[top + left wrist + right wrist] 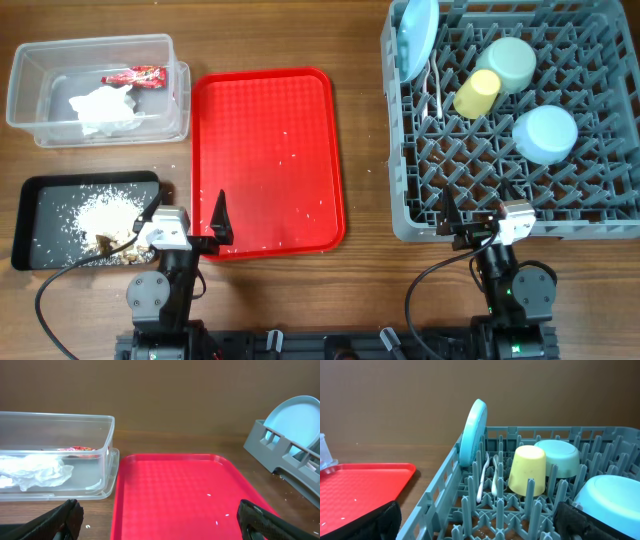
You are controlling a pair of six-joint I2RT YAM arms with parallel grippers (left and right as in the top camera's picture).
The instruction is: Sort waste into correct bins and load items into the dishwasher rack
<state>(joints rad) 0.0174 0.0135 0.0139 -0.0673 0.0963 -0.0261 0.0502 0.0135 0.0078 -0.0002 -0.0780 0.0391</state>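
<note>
The clear tub [25, 95] at the back left holds the white napkin [103, 108] and red wrapper [134, 76]. The black tray [45, 215] holds rice crumbs [105, 212] and brown scraps [105, 243]. The grey rack [600, 215] holds the upright blue plate [417, 38], yellow cup [476, 92], mint-green bowl [510, 62], pale-blue bowl [545, 133], and white spoon and fork [435, 85]. My left gripper [159, 510] is open and empty over the red tray's near left corner. My right gripper [475, 512] is open and empty above the rack's near edge.
The flat red serving tray [265, 160] lies in the middle with a few rice grains on it. A few grains lie on the wooden table beside it. The rack's pegs [560, 492] stand just under my right fingers.
</note>
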